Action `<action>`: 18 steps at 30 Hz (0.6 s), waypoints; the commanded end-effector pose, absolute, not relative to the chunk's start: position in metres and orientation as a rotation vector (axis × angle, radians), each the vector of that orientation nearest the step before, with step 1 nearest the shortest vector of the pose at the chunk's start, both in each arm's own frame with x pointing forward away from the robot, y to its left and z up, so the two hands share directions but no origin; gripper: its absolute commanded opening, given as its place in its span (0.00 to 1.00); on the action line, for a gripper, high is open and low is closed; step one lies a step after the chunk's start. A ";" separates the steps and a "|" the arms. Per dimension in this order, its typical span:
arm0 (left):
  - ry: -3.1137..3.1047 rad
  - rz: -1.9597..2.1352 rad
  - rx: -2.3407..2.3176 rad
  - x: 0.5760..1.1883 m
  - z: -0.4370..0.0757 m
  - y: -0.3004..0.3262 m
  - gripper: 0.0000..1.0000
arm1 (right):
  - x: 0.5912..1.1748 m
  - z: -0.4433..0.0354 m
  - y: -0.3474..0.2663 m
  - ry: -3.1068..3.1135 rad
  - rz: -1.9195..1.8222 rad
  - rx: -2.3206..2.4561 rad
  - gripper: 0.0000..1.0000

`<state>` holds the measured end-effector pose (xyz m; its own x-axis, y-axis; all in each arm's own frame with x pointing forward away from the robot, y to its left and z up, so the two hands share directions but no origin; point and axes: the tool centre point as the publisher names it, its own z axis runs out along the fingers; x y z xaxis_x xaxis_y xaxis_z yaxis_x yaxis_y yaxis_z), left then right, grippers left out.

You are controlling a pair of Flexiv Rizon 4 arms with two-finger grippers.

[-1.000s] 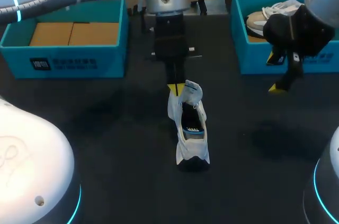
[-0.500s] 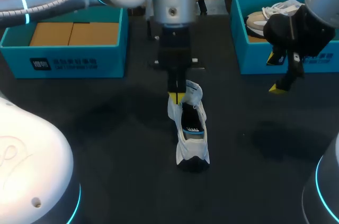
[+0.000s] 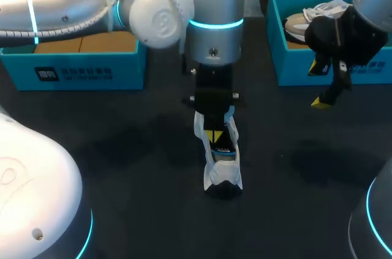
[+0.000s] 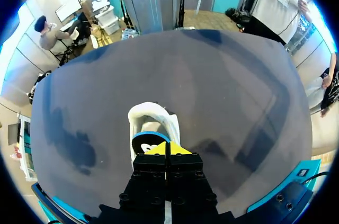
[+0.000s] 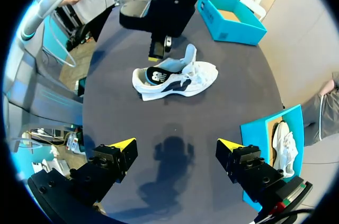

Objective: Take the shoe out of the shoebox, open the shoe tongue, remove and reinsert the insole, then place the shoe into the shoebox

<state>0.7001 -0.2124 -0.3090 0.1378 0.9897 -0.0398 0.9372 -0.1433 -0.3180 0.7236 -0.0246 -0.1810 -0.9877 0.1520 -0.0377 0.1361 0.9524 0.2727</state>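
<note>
A white shoe (image 3: 222,172) with a dark inside lies on the dark table (image 3: 122,149), heel toward the near edge. My left gripper (image 3: 213,136) is shut, and its yellow tips point down into the shoe's opening over the insole. I see nothing held between its fingers. In the left wrist view the shut tips (image 4: 167,149) sit over the shoe's heel opening (image 4: 150,123). The right wrist view shows the shoe (image 5: 180,78) from the side with the tongue (image 5: 189,54) raised. My right gripper (image 3: 324,97) hangs open and empty above the table at the right.
A blue shoebox (image 3: 73,63) with brown cardboard inside stands at the back left. A second blue box (image 3: 294,69) at the back right holds another shoe (image 3: 303,21). My right arm's shadow (image 5: 172,152) falls on the table beneath it.
My left gripper has moved toward the near side, from the shoe's tongue to over its opening. The shoe and the right arm have stayed put.
</note>
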 end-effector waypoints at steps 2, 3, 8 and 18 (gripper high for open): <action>-1.910 0.327 -2.208 0.706 -0.321 -0.218 0.00 | 0.725 -0.182 -0.023 3.049 0.415 0.227 1.00; -1.912 0.320 -2.212 0.708 -0.322 -0.218 0.00 | 0.725 -0.182 -0.023 3.049 0.415 0.227 1.00; -1.951 0.264 -2.231 0.720 -0.332 -0.224 0.00 | 0.725 -0.182 -0.023 3.049 0.415 0.227 1.00; -2.053 0.184 -2.247 0.733 -0.353 -0.229 0.00 | 0.725 -0.182 -0.023 3.049 0.415 0.227 1.00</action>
